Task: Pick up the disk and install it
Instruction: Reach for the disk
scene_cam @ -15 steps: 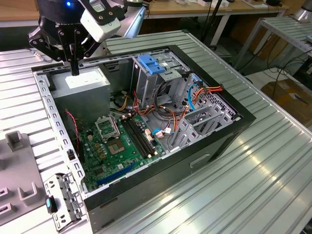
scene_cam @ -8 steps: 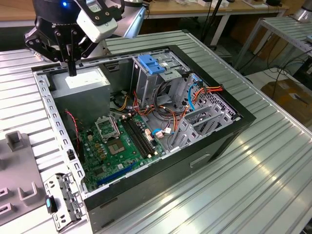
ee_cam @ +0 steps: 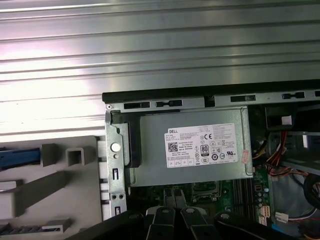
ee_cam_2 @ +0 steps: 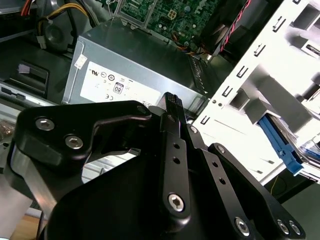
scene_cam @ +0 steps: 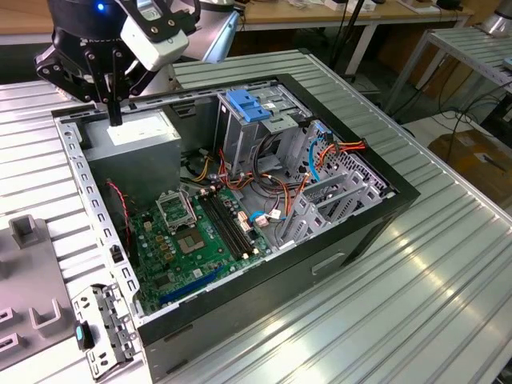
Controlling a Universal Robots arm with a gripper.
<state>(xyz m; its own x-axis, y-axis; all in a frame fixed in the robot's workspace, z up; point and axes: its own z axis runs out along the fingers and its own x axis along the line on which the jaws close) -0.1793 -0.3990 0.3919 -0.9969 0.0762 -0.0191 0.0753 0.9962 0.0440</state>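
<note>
Gripper (scene_cam: 115, 122) over ribbed table (scene_cam: 416, 288); perhaps desks (scene_cam: 320, 18).

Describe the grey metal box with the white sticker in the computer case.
The grey metal box is a rectangular sheet-metal block lying flat in a corner of the open case, beside the green board. A white printed sticker faces up. The shut tool hangs right above it; contact cannot be told.

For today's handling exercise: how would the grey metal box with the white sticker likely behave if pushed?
The grey metal box looks like rigid sheet metal, so probably stiff. Seated against the case frame, it likely wouldn't slide. Its smooth faces may be slippery.
</note>
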